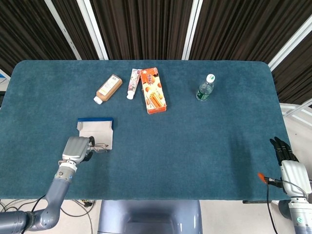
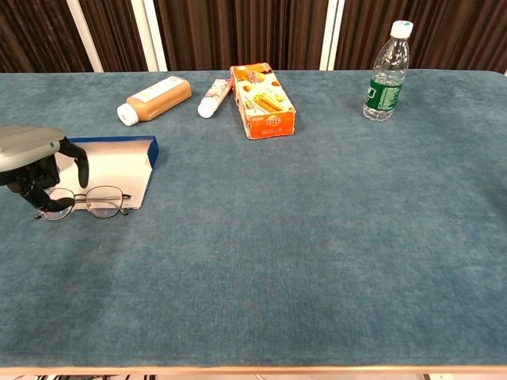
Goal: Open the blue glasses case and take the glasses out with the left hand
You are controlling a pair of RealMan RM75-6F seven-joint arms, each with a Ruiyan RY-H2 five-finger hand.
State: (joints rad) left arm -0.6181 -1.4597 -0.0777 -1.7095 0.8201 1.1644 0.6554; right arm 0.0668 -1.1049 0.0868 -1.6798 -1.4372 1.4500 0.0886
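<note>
While our two cameras look over the desk (image 1: 195,141), we see its teal cloth top carrying everything, so we go from large to small. Our left arm (image 1: 46,214) comes up over the near edge by the near left corner, and our left hand (image 2: 32,162) sits low over the left end of the glasses; its dark fingers (image 2: 79,162) curl down around that end of the frame, but we cannot tell whether they actually pinch it or only touch it. Our right hand (image 1: 287,163) hangs off the desk beyond the right edge, near the near right corner, with its dark fingers held straight and close together, holding nothing.

Toward the far edge, about midway from left to right, the orange biscuit box (image 2: 263,100) lies flat. The blue glasses case (image 2: 115,168) lies open near the left edge, its pale inside facing up and its blue rim on the far side. A clear water bottle (image 2: 388,71) with a green label stands upright toward the far right. A brown bottle (image 2: 154,99) with a white cap lies on its side to the left of the box, and a white tube (image 2: 215,96) lies between the two. The glasses (image 2: 91,202) lie out of the case, at its near edge, lenses partly overlapping the pale lining.
</note>
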